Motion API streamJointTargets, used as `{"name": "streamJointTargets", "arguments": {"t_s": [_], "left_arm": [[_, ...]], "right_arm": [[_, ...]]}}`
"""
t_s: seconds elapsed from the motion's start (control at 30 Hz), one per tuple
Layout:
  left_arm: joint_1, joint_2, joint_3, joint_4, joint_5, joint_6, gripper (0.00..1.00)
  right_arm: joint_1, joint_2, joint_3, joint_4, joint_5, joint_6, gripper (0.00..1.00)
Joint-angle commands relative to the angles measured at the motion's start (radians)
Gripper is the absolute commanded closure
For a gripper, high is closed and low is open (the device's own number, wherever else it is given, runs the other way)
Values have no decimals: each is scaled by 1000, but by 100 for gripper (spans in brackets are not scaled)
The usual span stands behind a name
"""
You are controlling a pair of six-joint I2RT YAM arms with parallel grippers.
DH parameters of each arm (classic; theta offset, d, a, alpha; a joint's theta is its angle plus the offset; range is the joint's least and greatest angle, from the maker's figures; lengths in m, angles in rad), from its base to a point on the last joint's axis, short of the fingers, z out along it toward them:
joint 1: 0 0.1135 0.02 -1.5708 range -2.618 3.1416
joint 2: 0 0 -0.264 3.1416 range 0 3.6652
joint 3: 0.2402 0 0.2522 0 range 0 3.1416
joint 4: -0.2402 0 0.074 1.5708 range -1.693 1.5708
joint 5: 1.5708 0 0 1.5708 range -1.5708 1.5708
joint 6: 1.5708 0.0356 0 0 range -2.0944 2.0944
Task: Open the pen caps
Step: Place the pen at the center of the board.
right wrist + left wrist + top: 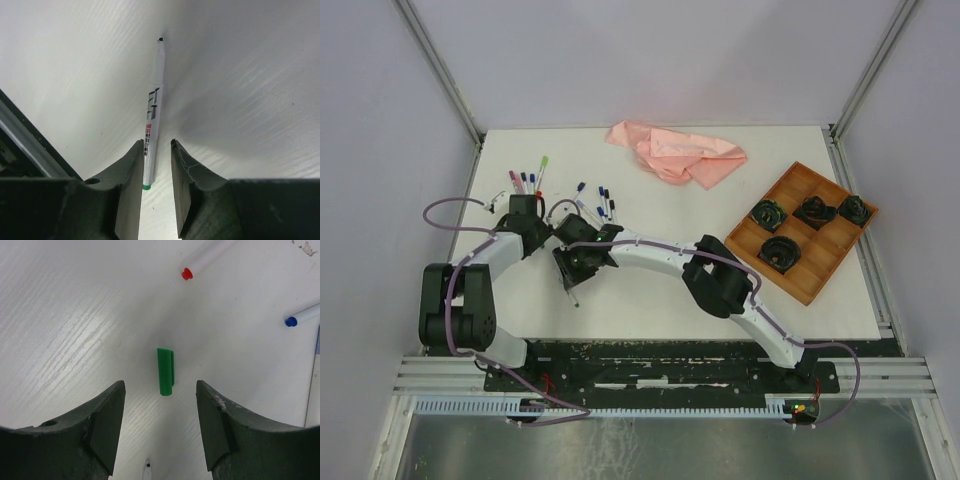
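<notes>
Small green plastic pen cap point(165, 372) lies centred just beyond the wide-open left gripper point(160, 385), long axis along its fingers; the narrow right gripper point(156, 142) loosely straddles a white pen barrel point(153, 112).

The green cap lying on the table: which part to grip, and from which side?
Grip the green cap across its middle, on its two long sides, from straight above: it lies flat on the table, long sides facing the fingers of the open left pincer.
</notes>
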Motion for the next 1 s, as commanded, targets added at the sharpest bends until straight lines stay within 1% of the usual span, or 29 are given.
{"name": "streamJointTargets", "arguments": {"t_s": [0.0, 0.1, 0.17, 0.27, 0.33, 0.4, 0.47, 0.53, 0.63, 0.7, 0.77, 0.87, 0.97], "left_arm": [[3, -47, 20, -1, 10, -3, 35], [4, -70, 17, 5, 32, 4, 35], [4, -91, 14, 19, 76, 19, 35], [5, -130, 2, 72, 181, 60, 34], [4, -155, -16, 136, 268, 81, 33], [5, -175, -31, 198, 347, 87, 28], [5, -172, -22, 234, 398, 81, 26], [3, -146, 6, 244, 430, 70, 26], [3, -81, 53, 259, 479, 49, 31], [-2, -30, 88, 260, 492, 42, 34], [-9, 29, 137, 227, 483, 55, 35], [-41, 95, 230, 149, 410, 132, 35], [-84, 165, 342, 76, 326, 244, 35]], "right_arm": [[-33, -131, -22, 24, -83, -35, 64], [-54, -193, -75, 58, -144, -73, 63], [-74, -242, -123, 87, -189, -107, 60], [-118, -335, -216, 138, -319, -185, 58], [-166, -403, -290, 175, -447, -228, 57], [-216, -465, -331, 161, -547, -280, 54], [-262, -526, -346, 86, -599, -355, 54], [-305, -592, -359, -6, -622, -441, 54], [-370, -684, -367, -151, -634, -562, 54], [-406, -745, -367, -236, -622, -630, 54], [-442, -809, -378, -299, -598, -687, 54], [-489, -934, -441, -302, -545, -748, 51], [-537, -1059, -566, -212, -511, -776, 45]]}}
